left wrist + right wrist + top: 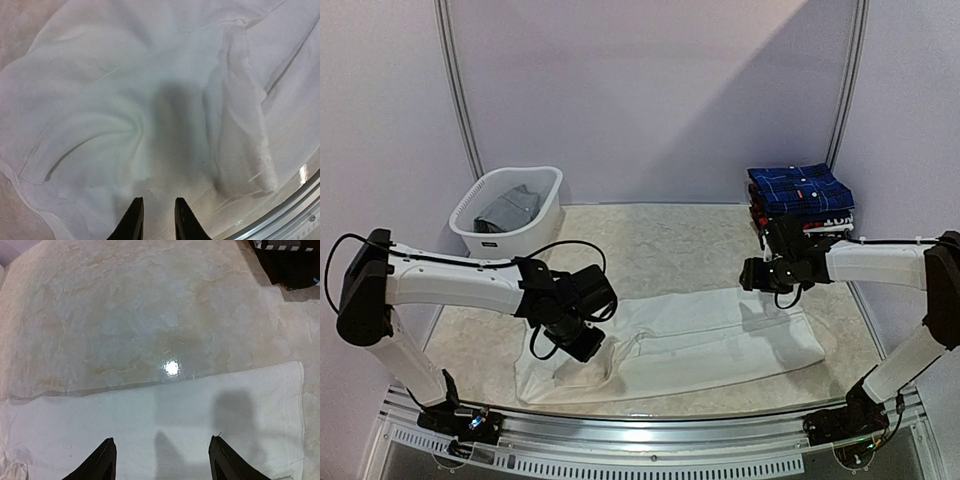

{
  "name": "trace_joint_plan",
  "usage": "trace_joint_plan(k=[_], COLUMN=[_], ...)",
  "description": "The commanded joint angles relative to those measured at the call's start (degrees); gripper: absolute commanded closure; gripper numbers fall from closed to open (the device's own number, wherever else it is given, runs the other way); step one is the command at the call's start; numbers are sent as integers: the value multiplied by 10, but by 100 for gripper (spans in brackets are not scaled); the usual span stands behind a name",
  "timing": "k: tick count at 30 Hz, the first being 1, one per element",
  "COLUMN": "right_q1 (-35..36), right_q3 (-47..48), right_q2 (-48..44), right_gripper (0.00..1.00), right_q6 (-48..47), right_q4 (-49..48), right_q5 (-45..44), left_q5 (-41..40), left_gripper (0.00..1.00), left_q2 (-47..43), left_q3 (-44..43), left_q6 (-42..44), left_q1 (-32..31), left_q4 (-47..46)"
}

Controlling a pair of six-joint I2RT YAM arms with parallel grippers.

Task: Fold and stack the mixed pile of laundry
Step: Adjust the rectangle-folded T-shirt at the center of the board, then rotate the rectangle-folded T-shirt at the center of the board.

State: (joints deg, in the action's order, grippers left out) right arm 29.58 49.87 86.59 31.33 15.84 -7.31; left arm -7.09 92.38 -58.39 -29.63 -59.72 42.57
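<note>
A plain white shirt [720, 335] lies spread flat across the front of the table, its left part rumpled. My left gripper [582, 345] hovers low over that rumpled left part [125, 100]. Its jaws [158, 201] stand a little apart with only cloth showing beneath them. My right gripper [760, 275] hangs over the shirt's far right edge [150, 410], open wide [162, 441] and holding nothing. A dark blue plaid shirt [800, 187] tops a folded stack at the back right. A grey garment [510, 207] lies in the basket.
The white slotted basket [485, 238] stands at the back left. The folded stack's dark edge [295, 265] shows at the top right of the right wrist view. Bare marbled tabletop [125, 315] lies beyond the shirt. The metal front rail [292, 210] runs close to the shirt's near edge.
</note>
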Motion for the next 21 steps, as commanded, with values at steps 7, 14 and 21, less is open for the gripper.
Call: trace_joint_plan(k=[7, 14, 21], right_q1=[3, 3, 2], right_q3=[27, 21, 0], right_q2=[92, 105, 111], right_gripper=[35, 35, 34], right_q6=[-6, -4, -9], right_q4=[67, 91, 81], right_q5=[-24, -23, 25], left_q5=[30, 32, 5], left_gripper=[79, 81, 82], left_q2=[51, 97, 143], left_q3=[29, 39, 28], left_q6=[2, 5, 33], left_q1=[30, 71, 116], left_q4=[-57, -101, -121])
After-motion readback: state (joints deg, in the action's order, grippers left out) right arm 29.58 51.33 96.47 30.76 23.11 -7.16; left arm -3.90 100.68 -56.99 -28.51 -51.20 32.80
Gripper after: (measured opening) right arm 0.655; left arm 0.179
